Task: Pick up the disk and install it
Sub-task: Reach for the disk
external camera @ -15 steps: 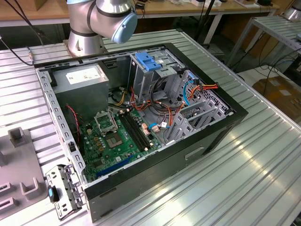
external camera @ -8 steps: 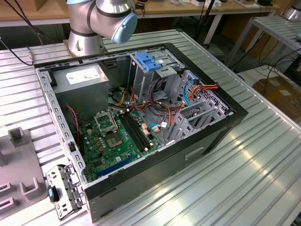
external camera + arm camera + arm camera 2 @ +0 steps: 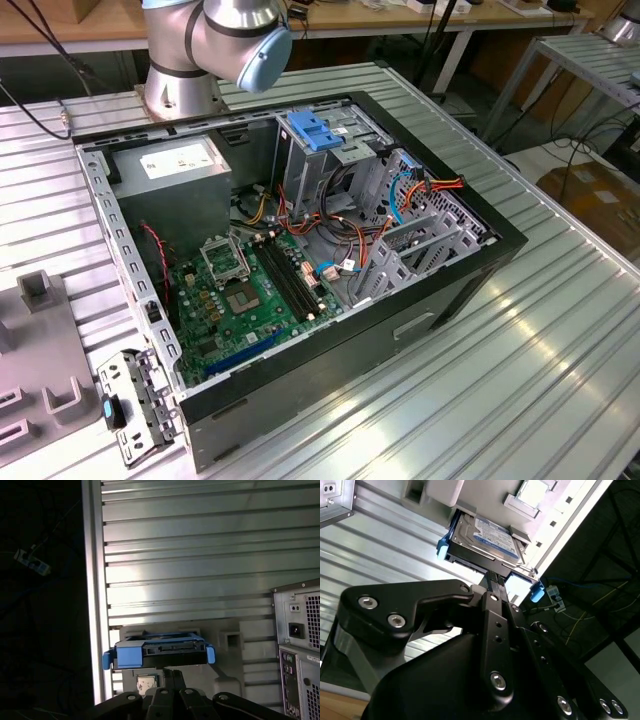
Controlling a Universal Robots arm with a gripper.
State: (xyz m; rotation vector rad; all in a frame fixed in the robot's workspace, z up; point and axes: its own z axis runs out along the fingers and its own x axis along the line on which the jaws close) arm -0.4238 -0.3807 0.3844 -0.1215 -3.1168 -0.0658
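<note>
The disk (image 3: pixel 487 537) is a flat silver drive with a blue-and-white label and blue side rails. It lies in a pale grey holder (image 3: pixel 485 495) on the ribbed table. In the first wrist view the disk (image 3: pixel 160 649) shows end-on in that holder (image 3: pixel 230 640). My gripper (image 3: pixel 492 577) is a black linkage whose fingertips look pressed together, shut, well above the disk. There is no contact with the disk. In the first wrist view the gripper (image 3: pixel 173 672) only looks close to the drive's end face.
An open computer case (image 3: pixel 440 290) lies on the table, with a grey power supply (image 3: pixel 170 185), a light-blue ribbed bracket (image 3: pixel 318 130), a motherboard and cables inside. The arm's base (image 3: pixel 215 40) stands behind it. The case's rear (image 3: pixel 300 630) is near the holder. The table edge (image 3: pixel 95 605) runs close by.
</note>
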